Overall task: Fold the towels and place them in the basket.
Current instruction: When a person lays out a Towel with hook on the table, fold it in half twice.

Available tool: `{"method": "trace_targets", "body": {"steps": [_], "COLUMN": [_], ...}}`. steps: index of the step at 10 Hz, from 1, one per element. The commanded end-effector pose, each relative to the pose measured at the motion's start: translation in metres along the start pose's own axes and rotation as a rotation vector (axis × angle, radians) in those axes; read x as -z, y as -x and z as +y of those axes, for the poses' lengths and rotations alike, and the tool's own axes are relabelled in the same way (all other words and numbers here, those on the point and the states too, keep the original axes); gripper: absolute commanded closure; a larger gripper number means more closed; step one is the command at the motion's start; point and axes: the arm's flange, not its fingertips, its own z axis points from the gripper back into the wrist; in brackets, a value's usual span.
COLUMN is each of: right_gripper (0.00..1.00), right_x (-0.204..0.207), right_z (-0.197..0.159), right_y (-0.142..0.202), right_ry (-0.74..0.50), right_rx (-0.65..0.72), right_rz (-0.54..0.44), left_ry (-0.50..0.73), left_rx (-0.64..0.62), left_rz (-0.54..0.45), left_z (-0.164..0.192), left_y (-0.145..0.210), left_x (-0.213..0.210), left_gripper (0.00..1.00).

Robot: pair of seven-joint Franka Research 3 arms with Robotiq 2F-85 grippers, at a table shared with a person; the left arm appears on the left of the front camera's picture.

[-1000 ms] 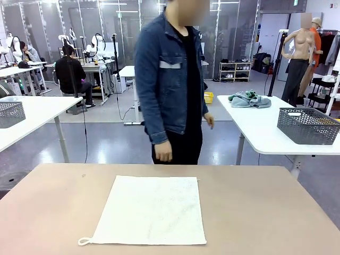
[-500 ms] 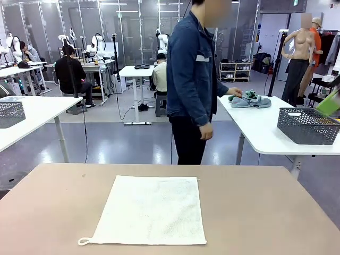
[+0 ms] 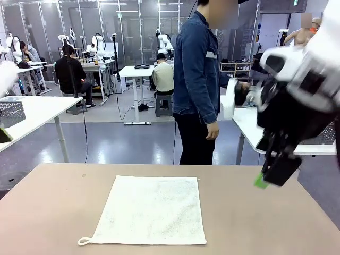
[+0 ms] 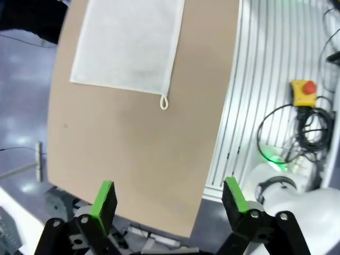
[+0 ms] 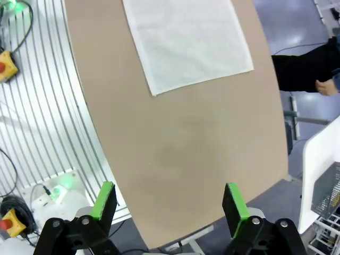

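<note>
The left end effector (image 4: 169, 204) and the right end effector (image 5: 170, 204) both stand wide open and empty, high above the tabletop (image 3: 265, 223), touching nothing. The white towel (image 3: 151, 210) lies flat and unfolded mid-tabletop. It is nearly square, its edges parallel to the tabletop's, with its loop (image 3: 84, 241) at the near left corner.

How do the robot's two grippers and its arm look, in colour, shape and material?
The left gripper and the right gripper look alike: black, angular linkage fingers with round metal pivot pins, each finger tipped with a flat, bright green pad. The right arm has a smooth, rounded white shell, and the gripper body below it is black.
</note>
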Motion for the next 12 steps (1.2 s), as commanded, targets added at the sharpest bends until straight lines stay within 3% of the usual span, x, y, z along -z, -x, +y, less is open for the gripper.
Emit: {"method": "trace_targets", "body": {"steps": [1,4,5,6,10,12], "right_gripper": [0.00,0.00,0.00,0.00,0.00,0.00], "right_x": [0.025,0.042,0.039,0.043,0.043,0.063], "right_z": [-0.007,-0.007,-0.013,-0.003,-0.003,-0.004], "right_y": [-0.001,-0.002,0.001,-0.004,-0.004,-0.015], "right_ry": [0.000,-0.028,-0.002,-0.035,-0.035,-0.039], "right_rx": [-0.043,-0.017,0.057,-0.025,-0.025,-0.060], "right_rz": [0.003,0.010,0.071,0.022,0.022,0.049], "left_ry": [-0.003,0.011,-0.017,0.029,0.024,0.101], "left_rx": [0.029,0.004,-0.049,-0.001,-0.005,0.062], "left_rz": [0.001,0.001,0.050,0.013,0.017,0.027], "left_z": [0.004,0.005,0.008,0.002,0.003,0.013], "left_y": [0.004,0.003,0.005,0.002,0.003,-0.023], "left_x": [0.031,0.045,0.044,0.048,0.047,0.083], "left_gripper": [0.00,0.00,0.00,0.00,0.00,0.00]}}
